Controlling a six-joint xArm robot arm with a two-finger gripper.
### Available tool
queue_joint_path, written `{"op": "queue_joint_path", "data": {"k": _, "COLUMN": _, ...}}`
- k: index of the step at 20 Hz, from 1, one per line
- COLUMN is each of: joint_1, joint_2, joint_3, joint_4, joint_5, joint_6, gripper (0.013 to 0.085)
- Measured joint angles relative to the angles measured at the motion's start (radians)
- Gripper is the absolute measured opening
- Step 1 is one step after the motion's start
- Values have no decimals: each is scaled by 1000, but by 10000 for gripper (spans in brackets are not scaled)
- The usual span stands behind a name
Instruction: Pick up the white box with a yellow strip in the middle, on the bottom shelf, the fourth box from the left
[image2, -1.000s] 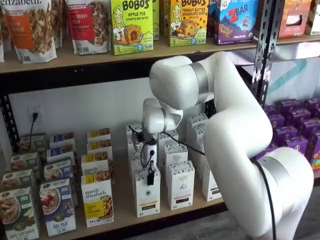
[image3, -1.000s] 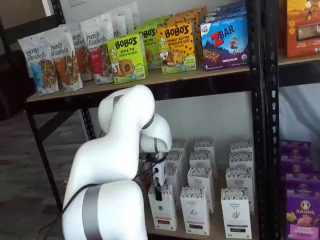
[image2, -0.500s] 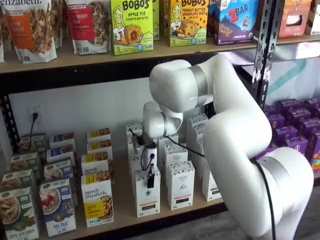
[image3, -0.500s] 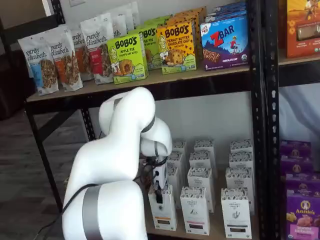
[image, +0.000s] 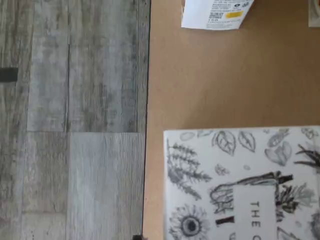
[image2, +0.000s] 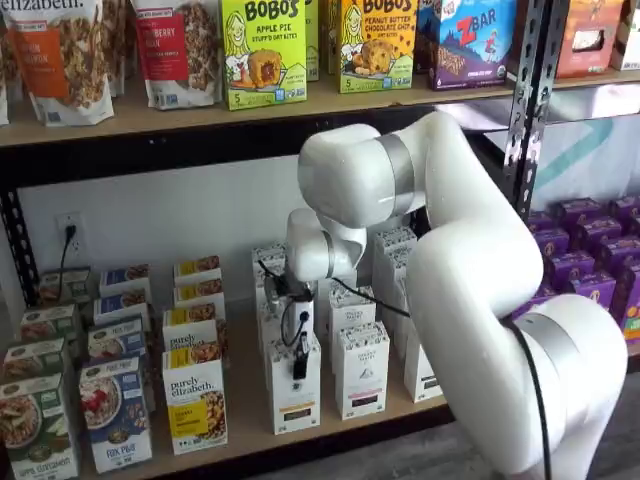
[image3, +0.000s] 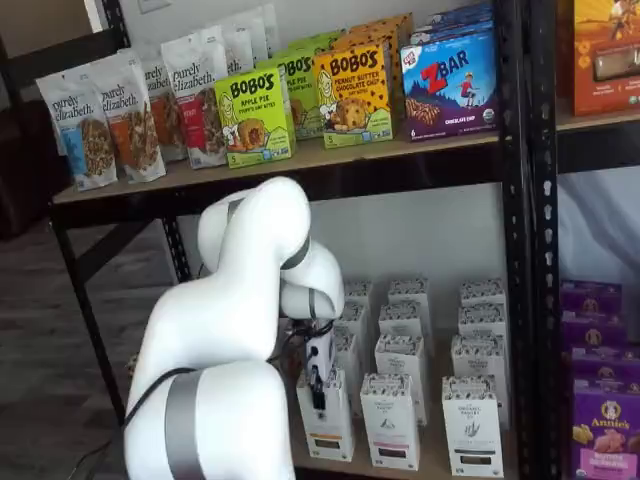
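Note:
The white box stands at the front of its row on the bottom shelf, a tall white carton with a speckled top; it shows in both shelf views. Its low label strip shows an orange-yellow line. My gripper hangs straight down onto the box's top, and its black fingers show side-on against the carton, so no gap can be made out. In the wrist view a white carton top with leaf drawings lies close below on the tan board.
Like white cartons stand right beside it and behind it. Green, blue and Purely Elizabeth boxes fill the shelf's left side. A black perforated upright stands at the right. Grey plank floor lies past the shelf's front edge.
The arm's elbow and wrist have sunk a little. The fingers stay at the top of the front white carton.

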Motion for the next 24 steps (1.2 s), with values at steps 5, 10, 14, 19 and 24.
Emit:
{"op": "queue_joint_path", "data": {"k": 5, "joint_1": 0, "joint_2": 2, "joint_3": -2, "joint_4": 1, "joint_5": -1, "joint_6": -1, "gripper": 650}}
{"op": "queue_joint_path", "data": {"k": 10, "joint_1": -1, "joint_2": 3, "joint_3": -1, "joint_4": -16, "joint_5": 5, "joint_6": 12, "gripper": 650}}
{"op": "queue_joint_path", "data": {"k": 14, "joint_1": -1, "joint_2": -1, "joint_3": 7, "joint_4": -9, "joint_5": 2, "joint_6": 6, "gripper": 650}}
{"op": "queue_joint_path", "data": {"k": 19, "joint_1": -2, "joint_2": -9, "joint_3": 20, "joint_4": 1, "joint_5": -6, "joint_6": -4, "gripper": 650}}
{"op": "queue_joint_path", "data": {"k": 24, "joint_1": -3, "joint_2": -15, "joint_3": 30, "joint_4": -2, "joint_5": -6, "joint_6": -2, "gripper": 530}}
